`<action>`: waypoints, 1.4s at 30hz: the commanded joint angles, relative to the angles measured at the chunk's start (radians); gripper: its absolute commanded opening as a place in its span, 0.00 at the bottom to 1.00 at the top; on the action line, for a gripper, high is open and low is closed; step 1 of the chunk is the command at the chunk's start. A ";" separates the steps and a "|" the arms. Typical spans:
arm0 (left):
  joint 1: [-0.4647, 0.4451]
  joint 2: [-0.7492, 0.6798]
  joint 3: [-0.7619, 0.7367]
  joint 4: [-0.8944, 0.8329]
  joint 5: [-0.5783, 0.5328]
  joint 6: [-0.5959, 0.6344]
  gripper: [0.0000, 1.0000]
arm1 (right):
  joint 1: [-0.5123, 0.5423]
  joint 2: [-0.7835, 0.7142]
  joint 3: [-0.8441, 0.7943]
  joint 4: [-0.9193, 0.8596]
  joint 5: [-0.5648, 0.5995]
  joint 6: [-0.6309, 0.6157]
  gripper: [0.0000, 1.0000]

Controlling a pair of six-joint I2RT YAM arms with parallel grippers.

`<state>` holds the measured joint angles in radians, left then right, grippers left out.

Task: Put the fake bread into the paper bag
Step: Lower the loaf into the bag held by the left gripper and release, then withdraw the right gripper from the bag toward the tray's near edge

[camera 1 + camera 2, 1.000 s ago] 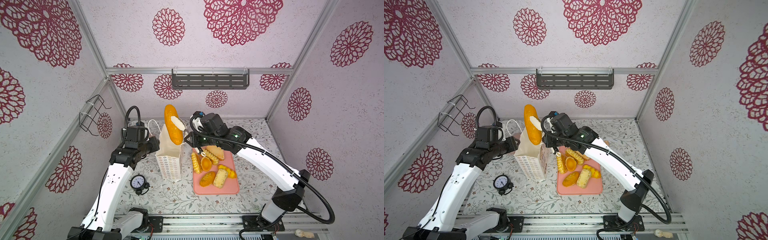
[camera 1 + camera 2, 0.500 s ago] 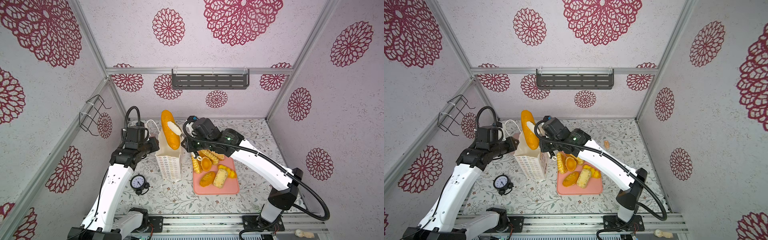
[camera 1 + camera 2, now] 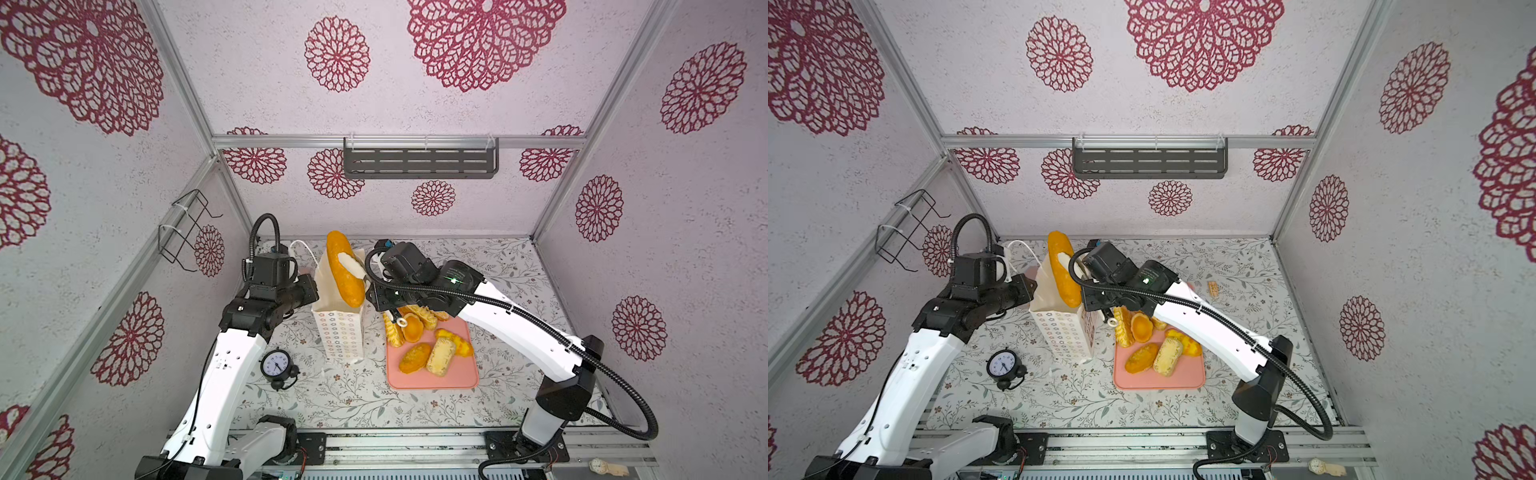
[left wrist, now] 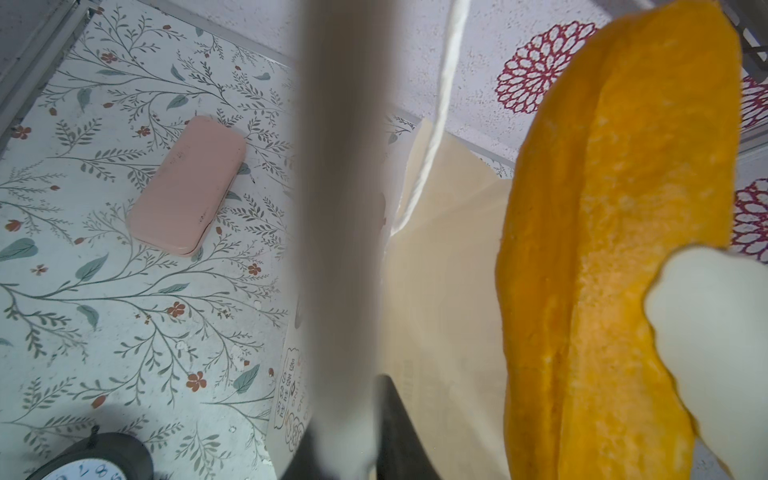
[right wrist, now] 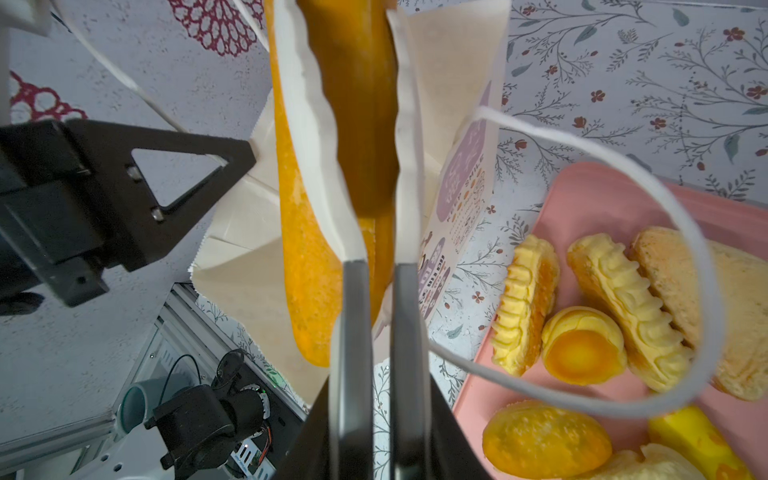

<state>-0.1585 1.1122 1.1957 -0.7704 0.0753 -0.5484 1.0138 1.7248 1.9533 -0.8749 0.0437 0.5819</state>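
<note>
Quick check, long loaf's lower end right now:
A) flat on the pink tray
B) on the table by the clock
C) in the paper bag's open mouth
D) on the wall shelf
C: in a top view the long loaf stands tilted with its lower end in the open top of the paper bag, upper end sticking out.
</note>
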 commanded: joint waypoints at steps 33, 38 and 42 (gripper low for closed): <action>-0.006 0.029 0.063 0.001 -0.015 0.016 0.54 | -0.268 -0.463 -0.349 -0.067 0.053 -0.039 0.46; -0.007 0.030 0.067 -0.002 -0.013 0.023 0.66 | -0.309 -0.585 -0.548 -0.172 0.014 0.004 0.45; -0.006 0.029 0.069 0.002 -0.005 0.022 0.69 | -0.312 -0.679 -0.666 -0.266 -0.039 0.053 0.45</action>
<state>-0.1589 1.1393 1.2350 -0.7757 0.0700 -0.5350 0.7055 1.1236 1.3132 -1.0615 0.0544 0.5789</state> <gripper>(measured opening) 0.684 0.453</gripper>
